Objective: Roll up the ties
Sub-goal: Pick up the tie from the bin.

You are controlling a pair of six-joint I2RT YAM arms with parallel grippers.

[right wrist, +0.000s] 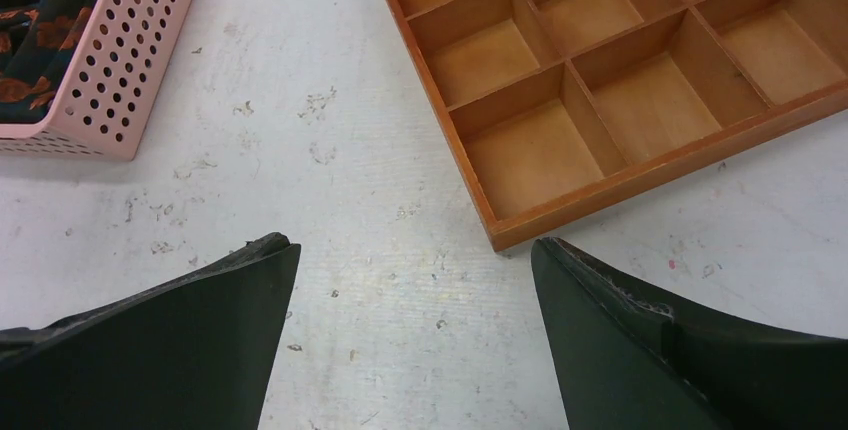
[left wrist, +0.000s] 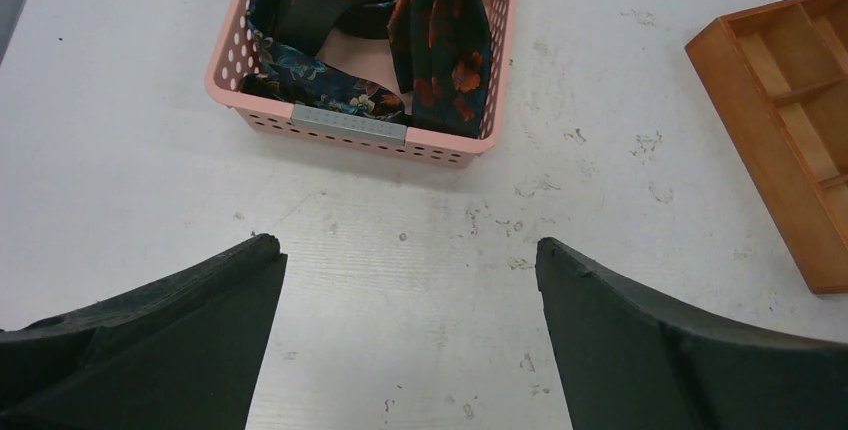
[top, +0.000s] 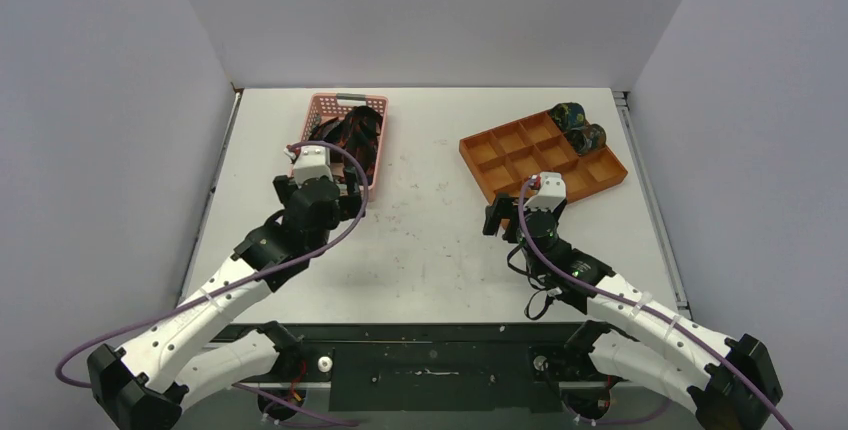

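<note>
Several ties (left wrist: pixel 420 20) lie heaped and crossed over one another in the pink basket (left wrist: pixel 225 60) at the far left of the table (top: pixel 430 240). Two rolled ties (top: pixel 590 136) sit touching in the far right corner of the orange tray (right wrist: pixel 650 176). Your left gripper (left wrist: pixel 405 243) hangs above the table just short of the basket's near wall, jaws spread wide and holding nothing. Your right gripper (right wrist: pixel 415 241) hangs near the tray's near-left corner, jaws equally wide and empty. The main risk, as I judge it, is the tangle: pinch one strip and you may drag a second out with it. You may also lift the light basket off the table, since nothing pins it down. Slippery fabric could slide from a shallow pinch and drop half over the rim. Once a tie is laid out, rolling it loose or skewed would likely give a roll too fat for a compartment, and a careless right arm could knock the tray askew
</note>
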